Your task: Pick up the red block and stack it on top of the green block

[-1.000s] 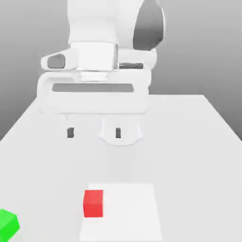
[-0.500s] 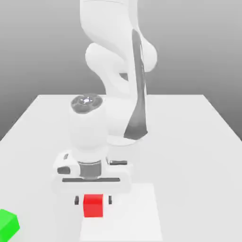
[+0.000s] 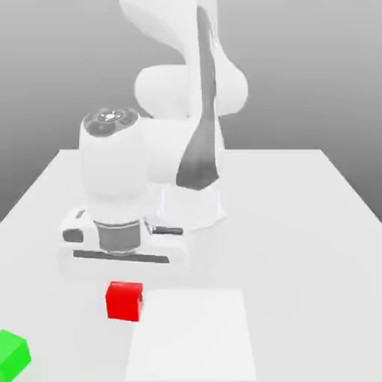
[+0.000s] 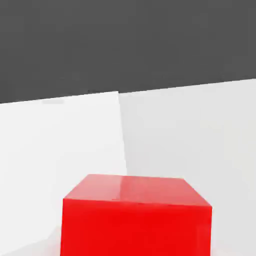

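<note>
The hand [image 3: 124,287] is closed on the red block [image 3: 124,301], holding it above the table [image 3: 298,246]; the green block [image 3: 13,352] lies apart

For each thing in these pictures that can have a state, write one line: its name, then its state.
red block: under the hand, off its lighter patch, seemingly lifted off the table.
green block: on the table at the exterior view's left, nothing stacked on it.

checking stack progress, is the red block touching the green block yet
Apart. In the exterior view the red block sits under the arm, with bare table between it and the green block.
</note>
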Action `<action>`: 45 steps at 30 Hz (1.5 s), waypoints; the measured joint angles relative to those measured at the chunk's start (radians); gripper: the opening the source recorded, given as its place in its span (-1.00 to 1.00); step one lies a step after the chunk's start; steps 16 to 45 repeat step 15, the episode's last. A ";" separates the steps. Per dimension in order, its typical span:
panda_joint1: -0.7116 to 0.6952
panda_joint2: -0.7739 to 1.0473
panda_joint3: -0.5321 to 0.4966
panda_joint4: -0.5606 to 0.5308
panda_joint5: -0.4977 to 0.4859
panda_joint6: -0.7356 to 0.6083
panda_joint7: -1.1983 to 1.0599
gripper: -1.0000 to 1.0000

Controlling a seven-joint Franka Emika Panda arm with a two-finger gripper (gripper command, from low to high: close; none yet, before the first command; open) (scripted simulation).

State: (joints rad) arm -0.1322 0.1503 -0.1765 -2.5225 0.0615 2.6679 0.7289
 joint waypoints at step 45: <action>-0.144 0.275 -0.095 0.312 0.162 -0.056 0.215 1.00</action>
